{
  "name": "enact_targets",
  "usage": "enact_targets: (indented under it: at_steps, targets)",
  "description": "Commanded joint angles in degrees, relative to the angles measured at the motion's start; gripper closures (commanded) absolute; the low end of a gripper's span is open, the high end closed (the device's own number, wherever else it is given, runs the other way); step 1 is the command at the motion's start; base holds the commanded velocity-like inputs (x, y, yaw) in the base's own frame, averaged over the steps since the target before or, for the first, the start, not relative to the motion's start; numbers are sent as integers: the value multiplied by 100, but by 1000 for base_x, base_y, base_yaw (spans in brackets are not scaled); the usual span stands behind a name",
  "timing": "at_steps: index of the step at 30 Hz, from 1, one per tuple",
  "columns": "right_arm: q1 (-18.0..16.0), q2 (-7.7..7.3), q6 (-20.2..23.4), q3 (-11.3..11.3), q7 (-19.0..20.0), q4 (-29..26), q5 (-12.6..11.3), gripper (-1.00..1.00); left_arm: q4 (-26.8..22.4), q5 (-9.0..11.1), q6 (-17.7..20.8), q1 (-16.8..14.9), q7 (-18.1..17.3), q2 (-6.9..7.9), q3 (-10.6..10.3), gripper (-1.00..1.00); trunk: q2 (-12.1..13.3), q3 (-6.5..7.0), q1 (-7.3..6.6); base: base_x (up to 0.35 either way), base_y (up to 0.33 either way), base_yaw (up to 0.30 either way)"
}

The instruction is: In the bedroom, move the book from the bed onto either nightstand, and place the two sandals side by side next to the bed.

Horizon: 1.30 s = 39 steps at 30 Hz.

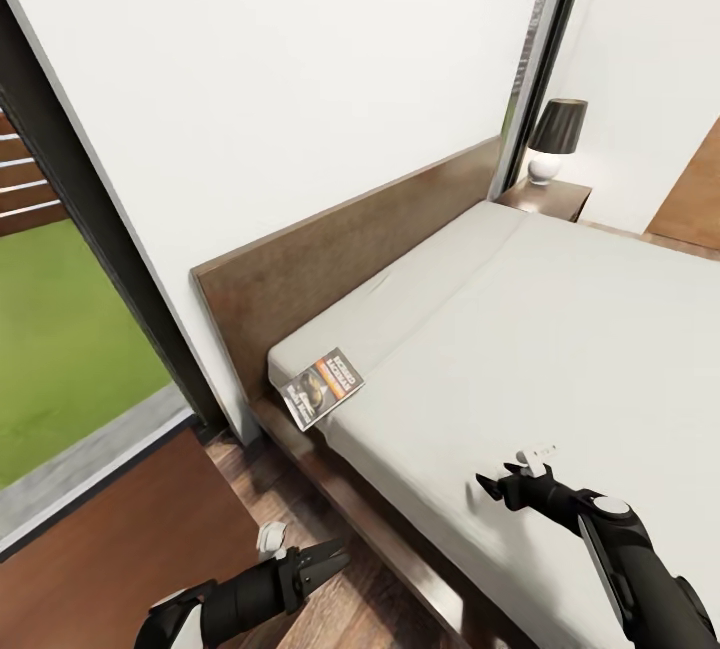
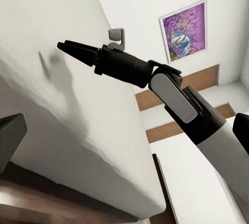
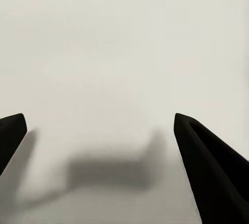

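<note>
The book (image 1: 322,387) lies flat on the near corner of the bed's pale-grey mattress (image 1: 560,329), close to the brown headboard (image 1: 350,244). My right gripper (image 1: 492,484) hovers low over the mattress, to the right of the book and nearer me. It is open and empty, and its fingers (image 3: 207,167) stand wide apart above bare sheet. My left gripper (image 1: 335,559) is open and empty over the floor beside the bed frame, below the book. One nightstand (image 1: 545,197) stands at the bed's far side. The sandals are out of view.
A black-shaded lamp (image 1: 555,134) stands on the far nightstand. A reddish-brown flat top (image 1: 120,549) lies at my near left, beside a dark-framed window (image 1: 60,179) onto grass. Wood-plank floor (image 1: 290,489) runs between it and the bed. A purple picture (image 2: 182,31) hangs on the wall.
</note>
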Motion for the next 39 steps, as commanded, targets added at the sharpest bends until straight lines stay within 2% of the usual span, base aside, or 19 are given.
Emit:
enact_targets:
  at_steps: [1, 33, 36, 37, 39]
  targets:
    - [-1, 2, 21, -13, 40, -8, 68, -100, -1, 53, 55, -3, 7, 6, -14, -100, -2, -4, -1, 0, 0, -5]
    - [-1, 5, 21, -13, 40, -12, 68, -100, 56, 53, 47, -3, 32, 6, -9, -100, -2, -4, -1, 0, -18, 0]
    - [-2, 3, 21, -14, 40, -25, 68, -100, 165, 60, 41, -3, 193, -7, 59, -100, -2, -4, -1, 0, 0, 0]
    - [0, 2, 21, -17, 40, -44, 69, -100, 190, 64, 40, -3, 359, -18, 134, -100, -2, -4, -1, 0, 0, 0]
    - [-2, 2, 21, -17, 40, -75, 66, -100, 210, 72, 38, -3, 905, -82, 357, -100, -2, -4, -1, 0, 0, 0]
